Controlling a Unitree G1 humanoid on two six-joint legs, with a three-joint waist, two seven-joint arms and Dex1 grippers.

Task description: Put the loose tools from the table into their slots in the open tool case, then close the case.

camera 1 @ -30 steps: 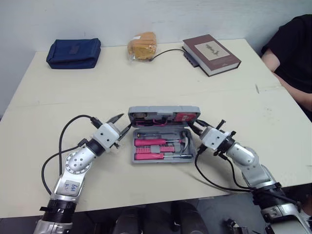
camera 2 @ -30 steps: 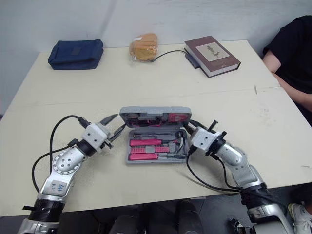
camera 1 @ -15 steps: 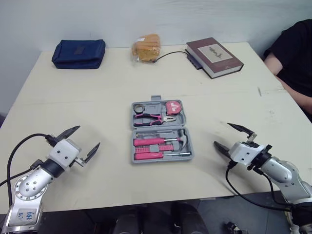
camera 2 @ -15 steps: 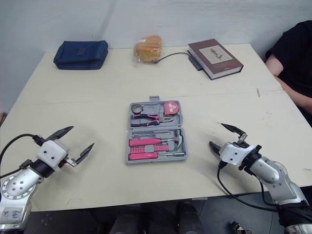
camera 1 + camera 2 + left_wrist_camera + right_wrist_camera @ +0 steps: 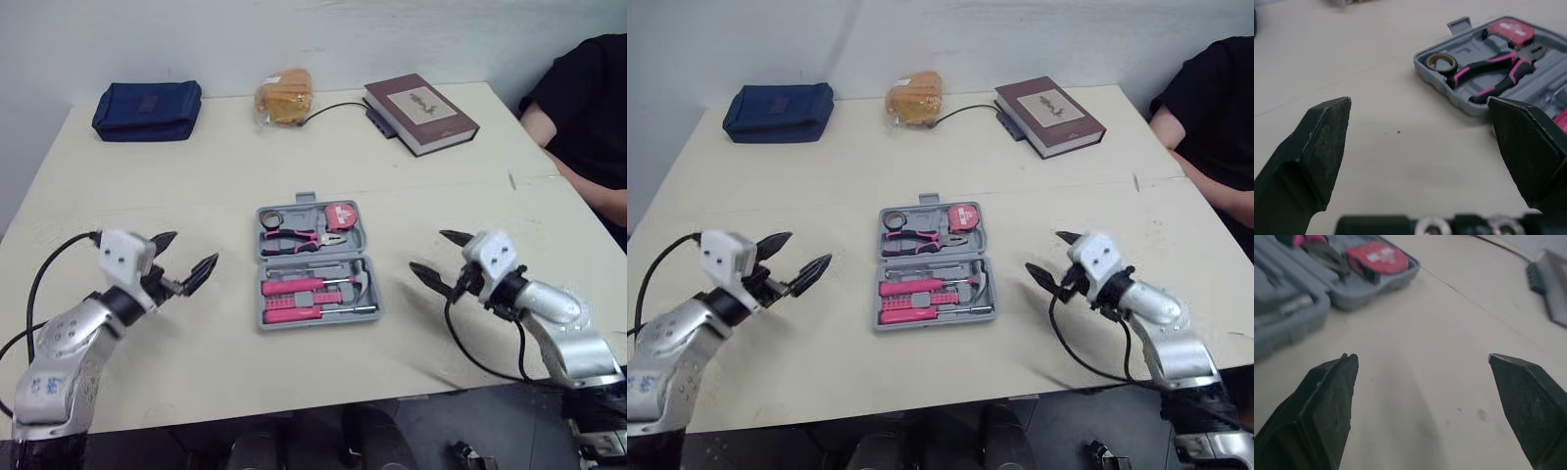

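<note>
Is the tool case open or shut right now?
Open. The tool case lies spread flat on the table, its far half showing the pliers and tape measure, its near half the screwdrivers.

I can't read any text from here. The book has a pale panel on its brown cover with a dark mark in it, too small for me to make out. The tape measure carries a white label with some print, blurred past reading on my feed.
</note>
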